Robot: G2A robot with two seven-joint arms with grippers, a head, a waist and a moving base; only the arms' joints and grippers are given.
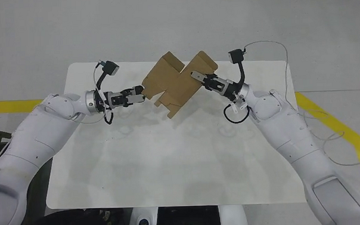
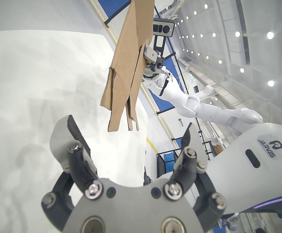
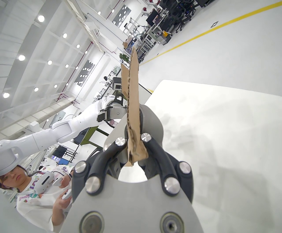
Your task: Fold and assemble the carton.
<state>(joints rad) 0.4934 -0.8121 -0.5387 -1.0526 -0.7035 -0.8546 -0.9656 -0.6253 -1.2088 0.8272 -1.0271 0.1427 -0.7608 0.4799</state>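
Observation:
A flat brown carton (image 1: 174, 84) is held up above the far part of the white table (image 1: 170, 160), its flaps hanging loose. My right gripper (image 1: 196, 75) is shut on the carton's right flap; in the right wrist view the cardboard edge (image 3: 132, 106) is pinched between both fingers (image 3: 152, 125). My left gripper (image 1: 141, 92) stands just beside the carton's left edge. In the left wrist view its fingers (image 2: 75, 134) are spread wide with nothing between them, and the carton (image 2: 125, 72) hangs a short way beyond the tips.
The table's far corners (image 1: 77, 71) lie close behind both arms. A yellow floor line (image 1: 329, 119) runs past the table's right side.

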